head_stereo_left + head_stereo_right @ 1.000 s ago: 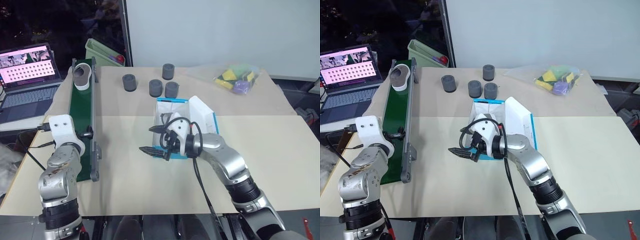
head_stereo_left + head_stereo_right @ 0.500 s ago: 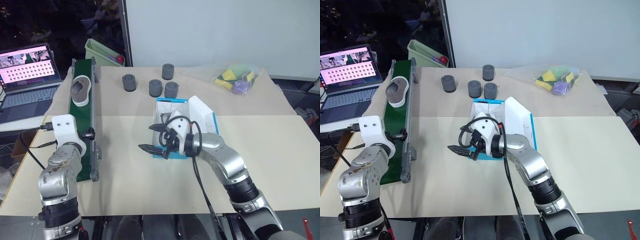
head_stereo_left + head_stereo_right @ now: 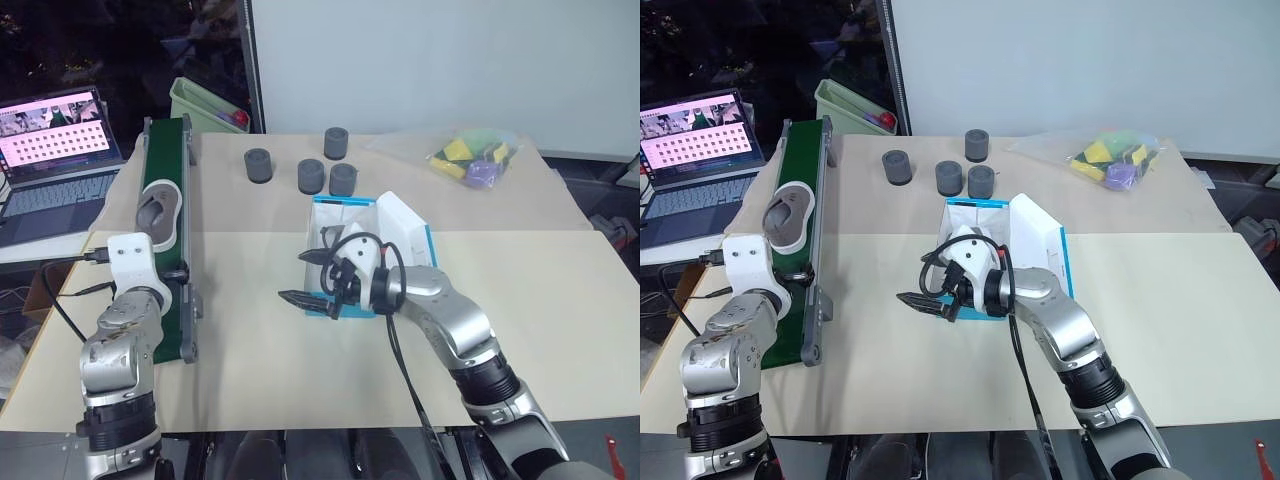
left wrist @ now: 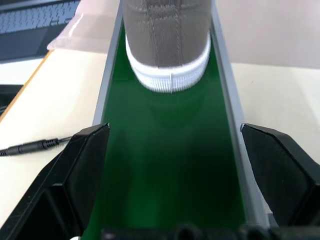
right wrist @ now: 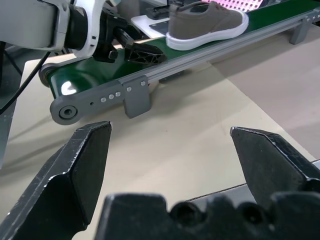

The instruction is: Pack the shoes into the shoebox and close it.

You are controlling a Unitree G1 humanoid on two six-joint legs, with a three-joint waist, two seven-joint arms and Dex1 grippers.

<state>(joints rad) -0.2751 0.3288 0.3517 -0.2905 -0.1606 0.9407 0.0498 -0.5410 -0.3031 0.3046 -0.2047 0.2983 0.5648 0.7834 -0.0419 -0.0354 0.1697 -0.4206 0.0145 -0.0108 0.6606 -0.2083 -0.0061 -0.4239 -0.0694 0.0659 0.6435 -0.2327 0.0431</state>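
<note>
A grey-brown shoe [image 3: 157, 210] with a thick white sole lies on the green conveyor belt [image 3: 163, 300] at the table's left, its heel end [image 4: 167, 40] towards my left gripper [image 4: 172, 131]. That gripper is open at the belt's near end, one finger on each side of the belt, a little short of the shoe. The blue shoebox [image 3: 345, 201] stands mid-table with its lid [image 3: 405, 225] raised to the right. My right gripper [image 3: 297, 277] hangs open and empty just left of the box, pointing at the conveyor. The right hand hides much of the box's inside.
Several dark grey cylinders [image 3: 300, 170] stand behind the box. A clear bag of coloured pieces [image 3: 470, 158] lies at the back right. A green bin [image 3: 205, 100] and a laptop [image 3: 55, 130] sit off the table's left side.
The shoe has ridden down the belt from its far end towards my left gripper. My left gripper has sunk slightly; the right gripper has not visibly moved.
</note>
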